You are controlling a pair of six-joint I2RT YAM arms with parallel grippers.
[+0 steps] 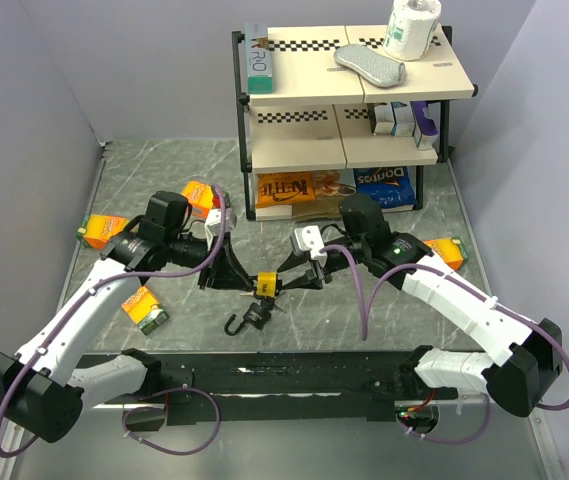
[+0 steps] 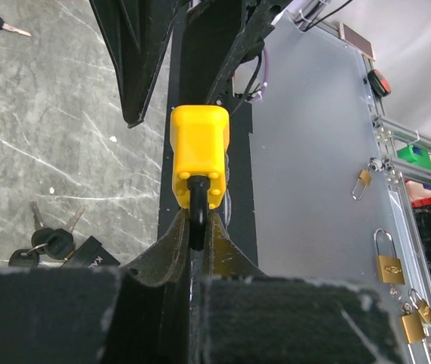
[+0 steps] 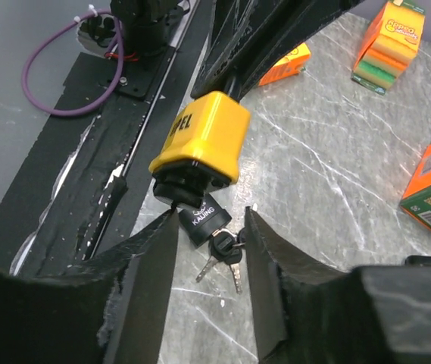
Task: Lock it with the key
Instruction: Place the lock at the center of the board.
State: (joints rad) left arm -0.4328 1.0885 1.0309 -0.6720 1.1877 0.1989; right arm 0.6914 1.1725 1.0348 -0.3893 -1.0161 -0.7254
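while left jaws pinch the yellow padlock (image 2: 198, 144) by its shackle (image 2: 197, 208), key (image 3: 200, 221) between parted right jaws

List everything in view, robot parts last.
yellow padlock: 1, yellow, held above table centre
key: 1, black head, in the padlock's underside; loose keys just below
black padlock: 1, black, shackle open, on table near the yellow one
orange boxes: 4, orange, scattered on table
shelf: 1, black frame, far edge
teal-white box, grey pad, white roll: 1 each, top shelf
small boxes: several, white-purple, middle shelf
snack bags: 2, orange and blue, shelf bottom
brass padlocks: at least 3, brass, grey panel beside table
left hand: black, shut on yellow padlock's shackle
right hand: black, open, fingers flanking the key
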